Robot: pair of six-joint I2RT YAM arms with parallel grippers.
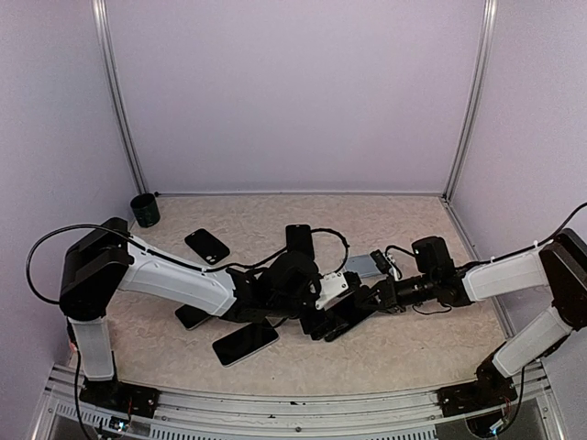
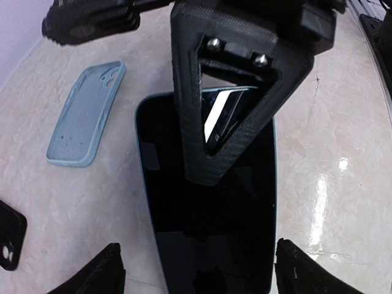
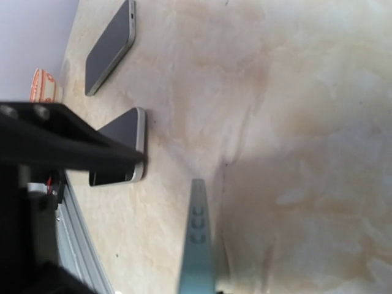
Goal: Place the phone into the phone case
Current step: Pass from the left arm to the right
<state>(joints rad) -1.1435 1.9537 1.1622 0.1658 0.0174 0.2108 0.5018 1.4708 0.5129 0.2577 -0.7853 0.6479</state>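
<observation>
The phone [image 2: 208, 233] has a black screen and a thin teal rim around it, so it seems to sit in a teal case. It lies lengthwise between the two arms at mid-table [image 1: 341, 321]. My left gripper [image 2: 205, 269] is open above it, with its tips on either side of the phone's width and not touching. My right gripper [image 1: 359, 307] holds the phone's far end. Its upper finger [image 2: 187, 122] lies across the screen and its lower finger is hidden. The right wrist view shows the teal edge [image 3: 199, 245] edge-on, with three button bumps.
A light blue empty case [image 2: 82, 119] lies just beyond the grippers [image 1: 365, 266]. A black case [image 2: 7, 236] lies farther back [image 1: 298, 240]. Other phones lie on the left [image 1: 207, 245] and near the front [image 1: 245, 341] [image 3: 130, 127]. A black cup [image 1: 144, 209] stands at the back left.
</observation>
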